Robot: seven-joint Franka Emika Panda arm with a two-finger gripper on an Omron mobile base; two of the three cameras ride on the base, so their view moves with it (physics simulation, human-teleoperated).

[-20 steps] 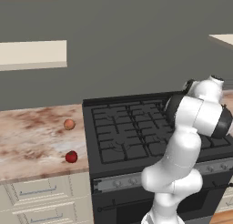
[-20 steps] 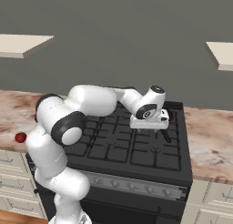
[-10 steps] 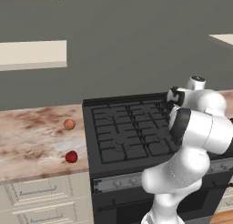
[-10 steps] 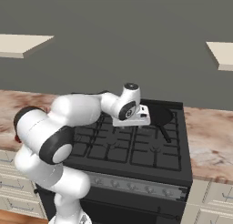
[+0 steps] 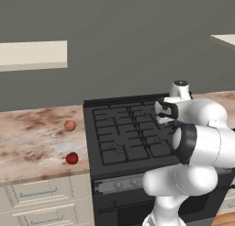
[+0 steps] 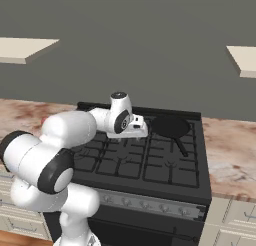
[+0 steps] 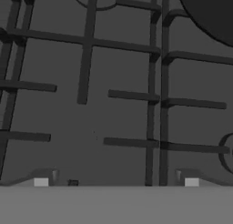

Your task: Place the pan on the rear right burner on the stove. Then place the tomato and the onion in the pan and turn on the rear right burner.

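The black pan (image 6: 170, 126) lies on the rear right burner (image 6: 194, 136) of the stove (image 6: 145, 162), its thin handle pointing toward the front. My gripper (image 6: 135, 134) hovers open and empty over the rear middle grates, just left of the pan. In the hand view the gripper (image 7: 116, 181) has its tips wide apart above bare grate, and the pan's (image 7: 214, 13) rim shows at the top right. On the counter left of the stove (image 5: 124, 138) sit the orange-tan onion (image 5: 69, 125) and, nearer the front edge, the red tomato (image 5: 71, 158). From the left base view the gripper (image 5: 164, 114) appears above the stove's right rear.
A marble counter (image 5: 27, 142) runs left of the stove and another stretch (image 6: 230, 155) lies to its right. The grey knob strip (image 6: 150, 202) lines the stove front. Pale shelves hang on the wall above both sides.
The arm has swung left, carrying the open gripper from above the pan to the middle grates. The pan, tomato and onion have stayed put.
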